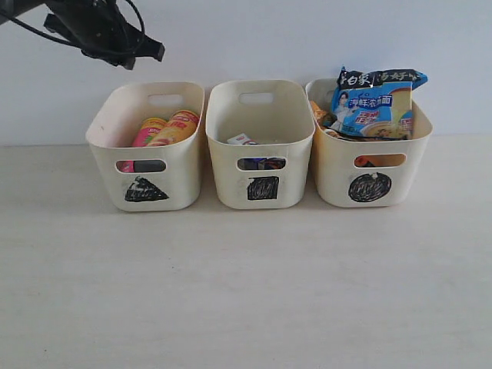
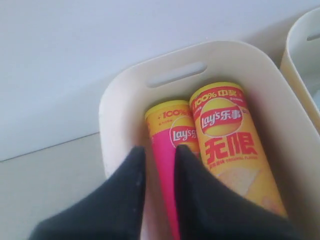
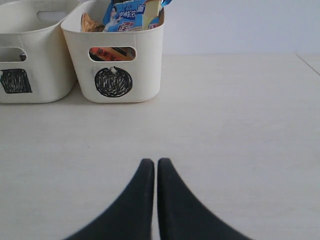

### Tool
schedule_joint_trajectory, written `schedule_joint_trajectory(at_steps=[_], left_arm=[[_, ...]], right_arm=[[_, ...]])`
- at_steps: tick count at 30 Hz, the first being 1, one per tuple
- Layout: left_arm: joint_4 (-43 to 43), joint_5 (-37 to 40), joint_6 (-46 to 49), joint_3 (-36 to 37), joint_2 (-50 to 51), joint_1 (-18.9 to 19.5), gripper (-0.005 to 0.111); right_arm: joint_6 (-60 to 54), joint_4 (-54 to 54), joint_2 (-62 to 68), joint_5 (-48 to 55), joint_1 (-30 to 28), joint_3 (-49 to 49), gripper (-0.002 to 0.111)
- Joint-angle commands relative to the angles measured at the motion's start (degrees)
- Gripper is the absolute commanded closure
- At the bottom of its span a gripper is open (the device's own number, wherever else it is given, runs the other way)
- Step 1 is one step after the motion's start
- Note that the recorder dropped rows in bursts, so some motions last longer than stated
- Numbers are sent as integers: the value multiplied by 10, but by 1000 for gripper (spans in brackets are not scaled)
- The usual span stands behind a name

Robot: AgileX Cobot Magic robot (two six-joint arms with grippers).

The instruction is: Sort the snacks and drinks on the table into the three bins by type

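Pale wall (image 1: 307, 38) behind light tabletop (image 1: 246, 300)

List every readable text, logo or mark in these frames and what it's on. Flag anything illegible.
"Lay's乐事", "无限", "100%": orange-yellow chip tube.
"Lay's", "100%": pink chip tube.
"白家": blue noodle packet; the rest of its print is too small to read.
Black scribbled triangle, no words: left bin.
Black scribbled square: middle bin.
Black scribbled circle: right bin.
Carton in the middle bin: print unreadable.

on the table (image 1: 246, 292), chip tubes (image 2: 227, 145) are lying side by side in the left bin (image 1: 183, 181), cartons (image 1: 242, 140) in the middle bin (image 1: 294, 184), noodle packets (image 1: 373, 108) in the right bin (image 1: 332, 181).
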Motion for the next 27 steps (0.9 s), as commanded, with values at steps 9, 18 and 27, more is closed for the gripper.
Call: schedule_joint_trajectory(at_steps=[9, 18, 27], left_arm=[[9, 85, 16, 43, -80, 2, 102], [13, 1, 3, 224, -191, 2, 102], [29, -88, -43, 395, -322, 2, 102]], right_arm=[[0, -3, -2, -5, -4, 3, 108], [0, -3, -2, -5, -4, 3, 108], [0, -3, -2, -5, -4, 3, 108]])
